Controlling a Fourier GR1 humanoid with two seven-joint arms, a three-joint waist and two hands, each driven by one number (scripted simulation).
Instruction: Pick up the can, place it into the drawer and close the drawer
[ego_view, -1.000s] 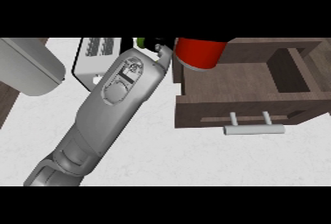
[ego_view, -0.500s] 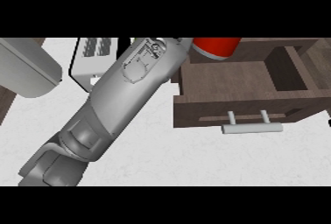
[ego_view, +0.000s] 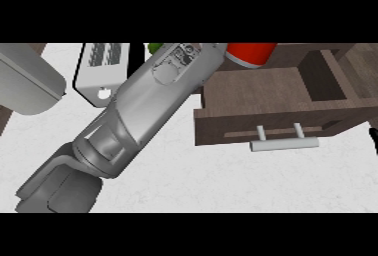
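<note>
Red can (ego_view: 251, 53) at top edge over open wooden drawer (ego_view: 251, 95), grey left forearm (ego_view: 140, 110) reaching up, hand hidden, grip state unclear, cannot tell.

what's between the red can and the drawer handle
In the head view, only the open drawer's bare wooden floor and front panel lie between the red can and the handle.

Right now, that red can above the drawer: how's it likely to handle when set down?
The red can looks rigid and smooth-sided, so probably slippery. Round body: likely to roll if laid sideways in the open drawer. Its top is cut off by the frame, so tipping is hard to judge.
</note>
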